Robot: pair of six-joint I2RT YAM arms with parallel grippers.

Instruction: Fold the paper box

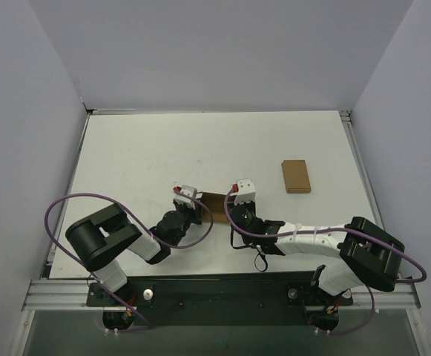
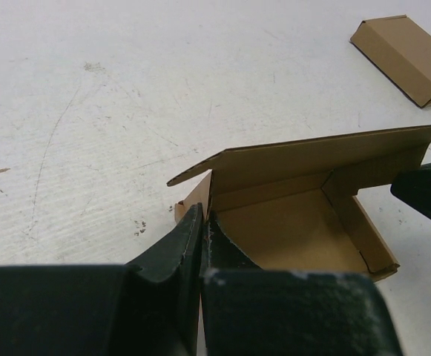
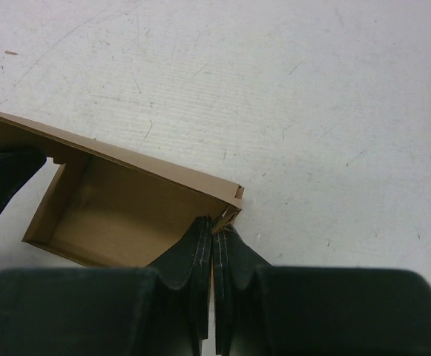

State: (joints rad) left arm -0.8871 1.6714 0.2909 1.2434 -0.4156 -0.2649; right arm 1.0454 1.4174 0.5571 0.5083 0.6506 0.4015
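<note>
A white table ringed by pale walls is seen from above. On it the paper box is found half-formed, lid flap raised, and a small closed cardboard box is left well apart, right of the box.

In the left wrist view, the left gripper is seen pinched almost shut on the box's left end wall.

In the right wrist view, the right gripper is clamped tight on the box's opposite corner.

The card is judged thin, light and easily creased. It is best held by the walls beside crease lines, never by loose flaps.
</note>
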